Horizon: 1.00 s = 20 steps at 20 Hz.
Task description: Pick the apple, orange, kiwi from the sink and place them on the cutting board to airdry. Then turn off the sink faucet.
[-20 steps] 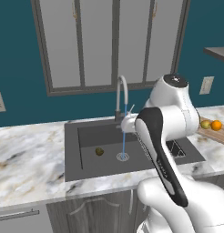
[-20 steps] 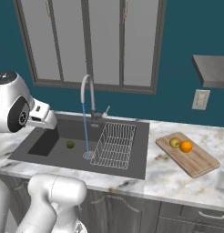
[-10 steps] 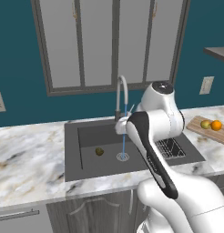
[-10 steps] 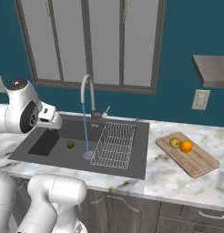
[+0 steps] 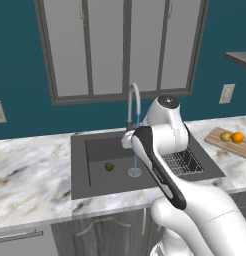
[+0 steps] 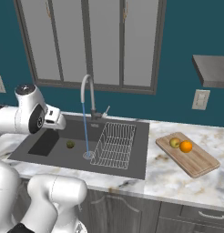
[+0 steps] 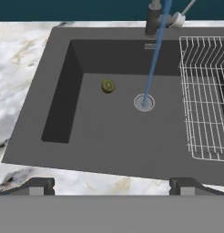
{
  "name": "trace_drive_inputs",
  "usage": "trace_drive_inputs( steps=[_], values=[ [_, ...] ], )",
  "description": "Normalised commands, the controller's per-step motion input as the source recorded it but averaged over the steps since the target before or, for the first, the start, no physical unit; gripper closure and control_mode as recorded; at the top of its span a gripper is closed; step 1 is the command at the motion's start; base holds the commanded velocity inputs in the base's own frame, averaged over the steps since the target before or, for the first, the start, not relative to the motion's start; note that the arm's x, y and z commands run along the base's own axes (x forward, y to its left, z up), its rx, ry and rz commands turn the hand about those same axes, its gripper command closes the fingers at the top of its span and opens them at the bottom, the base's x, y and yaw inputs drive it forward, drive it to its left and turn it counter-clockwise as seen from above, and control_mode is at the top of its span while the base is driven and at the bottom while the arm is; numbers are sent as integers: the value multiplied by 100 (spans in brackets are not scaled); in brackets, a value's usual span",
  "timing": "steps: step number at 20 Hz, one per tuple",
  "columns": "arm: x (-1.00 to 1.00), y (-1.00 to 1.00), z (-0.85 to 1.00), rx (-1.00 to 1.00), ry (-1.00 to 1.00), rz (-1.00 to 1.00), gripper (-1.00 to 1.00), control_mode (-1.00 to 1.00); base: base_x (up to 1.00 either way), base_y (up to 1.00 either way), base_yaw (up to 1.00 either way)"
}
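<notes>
Down on the floor of the sink (image 7: pixel 63 136) lies the kiwi (image 7: pixel 108 86), at about ten o'clock from the drain (image 7: pixel 144 102) (water from the sink faucet (image 6: pixel 89 98) falls straight onto that drain). Above the basin's near edge, the gripper (image 7: pixel 111 184) has its jaws spread wide, holding nothing. At three o'clock, the cutting board (image 6: pixel 196 161) carries the apple (image 6: pixel 175 142) and orange (image 6: pixel 186 146), touching.
</notes>
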Motion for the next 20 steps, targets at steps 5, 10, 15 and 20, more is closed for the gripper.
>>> trace_drive_inputs(
  steps=[5,10,15,20],
  values=[
    [38,7,-33,0,0,0,-100,-100,0,0,0],
    [32,10,-30,0,0,1,-100,-100,0,0,0],
    [34,12,-28,0,0,1,-100,-100,0,0,0],
    [32,11,-34,0,1,0,-100,-100,0,0,0]
  ],
)
